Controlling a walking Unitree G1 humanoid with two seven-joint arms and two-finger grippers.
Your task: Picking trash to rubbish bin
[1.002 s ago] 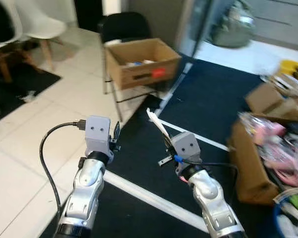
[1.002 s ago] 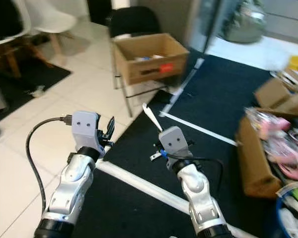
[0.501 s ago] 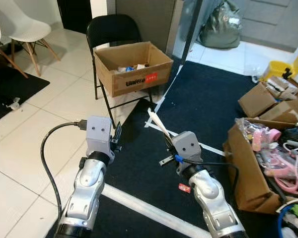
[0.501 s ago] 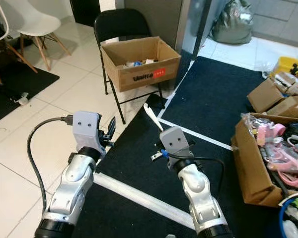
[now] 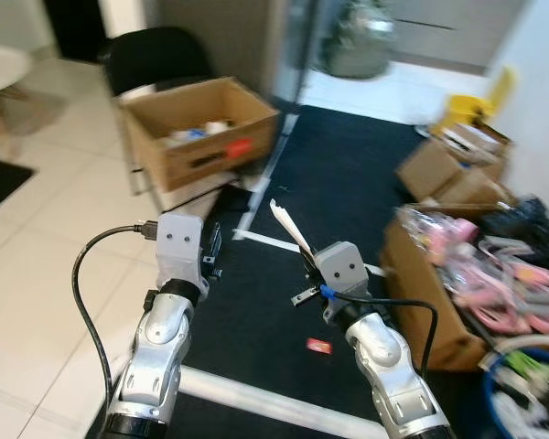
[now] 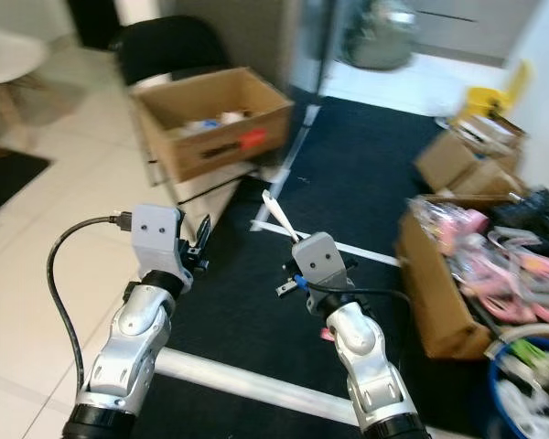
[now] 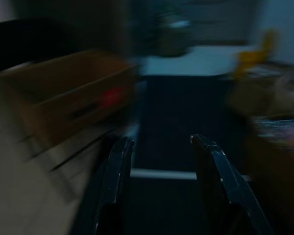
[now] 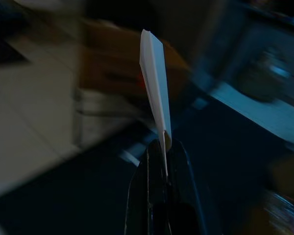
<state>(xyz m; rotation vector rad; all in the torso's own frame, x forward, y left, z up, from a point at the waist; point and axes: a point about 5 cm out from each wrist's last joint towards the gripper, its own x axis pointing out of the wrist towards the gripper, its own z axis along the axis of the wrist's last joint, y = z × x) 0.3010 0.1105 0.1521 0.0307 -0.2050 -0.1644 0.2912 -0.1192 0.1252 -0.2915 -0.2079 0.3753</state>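
View swung right since 0.5 s ago, cardboard box (image 5: 197, 128) on black chair (image 5: 156, 57) now further left, right tool (image 8: 162, 147) pinching white paper strip (image 8: 155, 83) upright over black mat (image 5: 348, 183), left tool (image 7: 161, 147) spread, small red scrap (image 5: 318, 345) on mat beside right arm.

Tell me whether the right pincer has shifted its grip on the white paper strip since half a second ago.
No. The right pincer stays shut on the white paper strip, which sticks out the same way; the cardboard box shifted because the camera turned.

Pale tile floor (image 5: 46, 265) w/ dark mat (image 5: 348, 183), white tape lines; black folding chair (image 5: 156, 59) at back.
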